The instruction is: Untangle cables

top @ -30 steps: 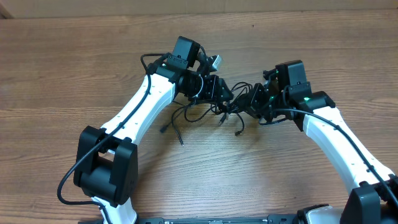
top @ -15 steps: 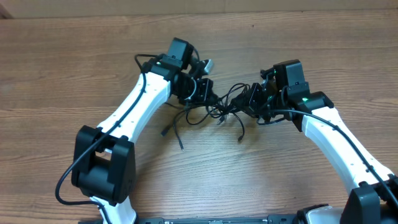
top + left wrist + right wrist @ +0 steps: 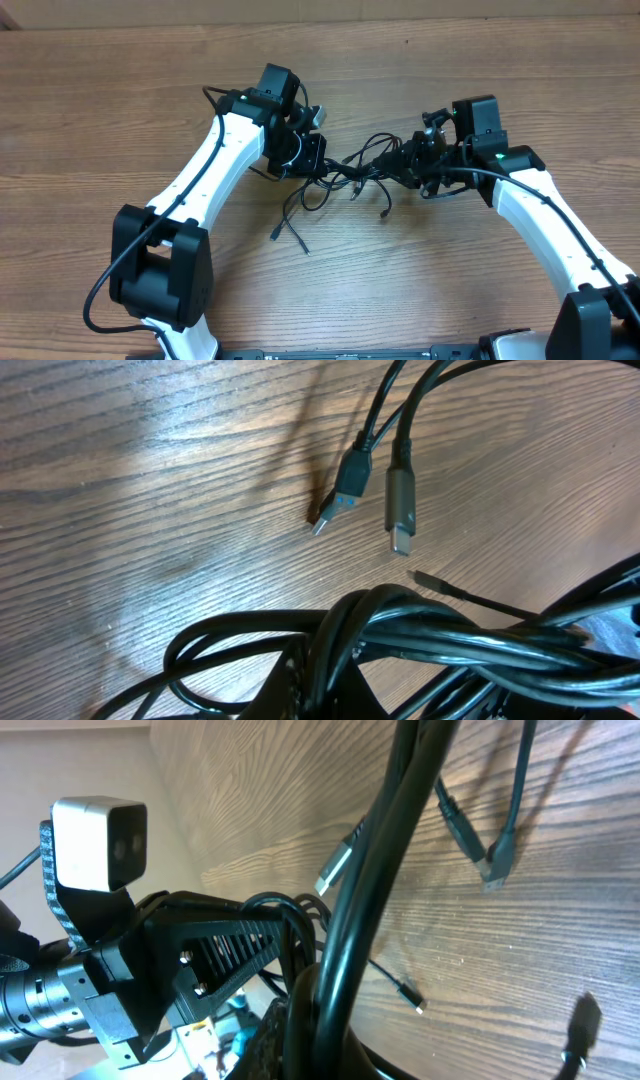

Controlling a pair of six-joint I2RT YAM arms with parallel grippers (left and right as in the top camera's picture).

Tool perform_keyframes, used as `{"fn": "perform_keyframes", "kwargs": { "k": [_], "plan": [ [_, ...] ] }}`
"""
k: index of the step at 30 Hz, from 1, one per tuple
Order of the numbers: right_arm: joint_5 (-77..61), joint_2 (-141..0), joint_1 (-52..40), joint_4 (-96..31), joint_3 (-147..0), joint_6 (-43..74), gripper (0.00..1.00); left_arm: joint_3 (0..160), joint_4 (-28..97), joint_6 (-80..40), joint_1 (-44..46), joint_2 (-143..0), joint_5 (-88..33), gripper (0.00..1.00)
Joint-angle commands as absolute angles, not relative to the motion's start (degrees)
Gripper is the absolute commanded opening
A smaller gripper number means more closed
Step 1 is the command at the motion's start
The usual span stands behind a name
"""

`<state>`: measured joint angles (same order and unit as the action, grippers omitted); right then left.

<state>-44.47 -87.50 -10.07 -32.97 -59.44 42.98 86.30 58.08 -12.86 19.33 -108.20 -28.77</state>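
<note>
A tangle of thin black cables (image 3: pixel 358 172) hangs stretched between my two grippers above the wooden table. My left gripper (image 3: pixel 316 160) is shut on the left end of the bundle (image 3: pixel 420 630). My right gripper (image 3: pixel 408 166) is shut on the right end (image 3: pixel 370 900). Loose ends droop onto the table: two plug tips (image 3: pixel 290 236) at the front left and one (image 3: pixel 383 213) under the middle. In the left wrist view two plugs, one bluish-silver (image 3: pixel 338 505) and one grey (image 3: pixel 400 510), hang over the wood. The right wrist view shows the left gripper's fingers (image 3: pixel 220 945) opposite.
The wooden table (image 3: pixel 120 100) runs all round the arms. A pale strip (image 3: pixel 320 8) edges its far side. Both white arms reach in from the front edge, the left arm (image 3: pixel 200 190) and the right arm (image 3: pixel 550 220).
My left gripper has moved left and slightly back with the cables, and the right gripper has stayed in place. The bundle is stretched wider and the loose ends at the left have dragged toward the front edge and slightly right.
</note>
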Motion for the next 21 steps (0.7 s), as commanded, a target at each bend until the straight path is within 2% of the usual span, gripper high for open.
{"fn": "perform_keyframes", "kwargs": {
  "k": [1, 4, 8, 13, 17, 21],
  "plan": [
    [-42.3, -86.17, -4.21, -33.56, -60.03, 41.39, 0.04, 85.23, 60.03, -10.28, 13.39, -108.47, -10.13, 0.04],
    [-42.59, -86.17, -4.05, -34.79, -60.03, 39.24, 0.04, 85.23, 59.22, -10.24, 13.41, -108.47, -11.03, 0.04],
    [-43.33, -86.17, -4.54, -37.63, -60.03, 33.15, 0.25, 85.23, 57.56, -7.77, 13.52, -108.47, -14.11, 0.04],
    [-46.7, -86.15, -4.1, -40.88, -61.21, 23.4, 0.38, 85.23, 56.93, -5.45, 13.41, -108.47, -15.4, 0.04],
    [-46.52, -86.15, -4.99, -45.8, -65.39, 17.47, 0.44, 85.23, 56.45, 3.88, 13.45, -108.47, -26.76, 0.04],
    [-45.95, -86.15, -7.25, -46.28, -68.14, 15.99, 0.46, 85.23, 56.47, 14.2, 13.52, -108.47, -40.75, 0.04]
  ]
}}
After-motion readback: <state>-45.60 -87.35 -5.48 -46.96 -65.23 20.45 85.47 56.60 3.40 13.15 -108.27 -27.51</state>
